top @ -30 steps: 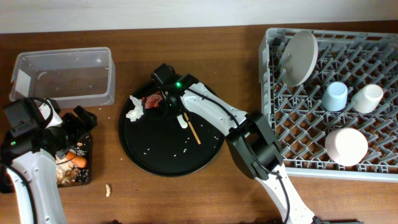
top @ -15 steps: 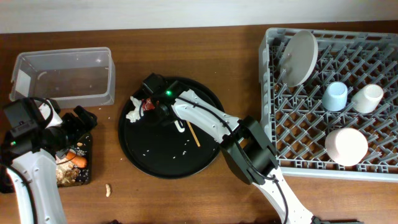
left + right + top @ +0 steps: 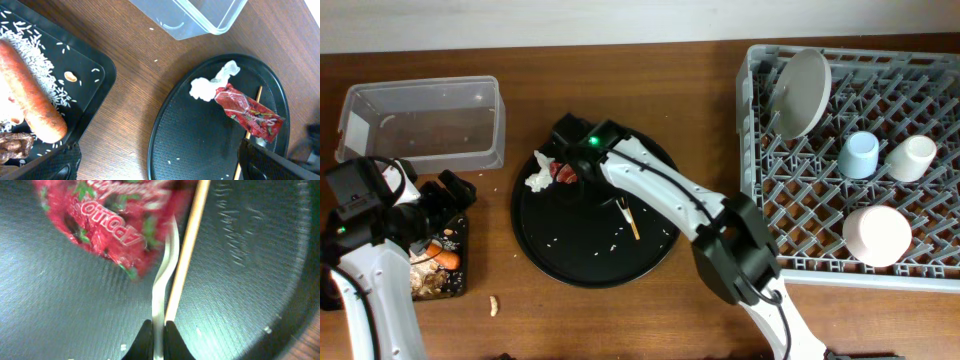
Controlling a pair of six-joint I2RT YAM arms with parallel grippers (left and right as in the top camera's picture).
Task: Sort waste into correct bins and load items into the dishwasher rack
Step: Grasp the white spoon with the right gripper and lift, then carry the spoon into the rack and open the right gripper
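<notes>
Closing over the last second, my right gripper [image 3: 158,332] now pinches the white fork [image 3: 160,300] by its handle on the round black tray [image 3: 50,305], chopstick [image 3: 185,255] just beside, red wrapper [image 3: 115,220] across the fork's far end. My left gripper [image 3: 448,198] hangs spread wide.

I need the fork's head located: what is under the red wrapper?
The white fork handle slips beneath the red wrapper, beside a wooden chopstick; its head is covered.

Two cups [image 3: 858,155], one plate [image 3: 798,92], one bowl [image 3: 877,235]
</notes>
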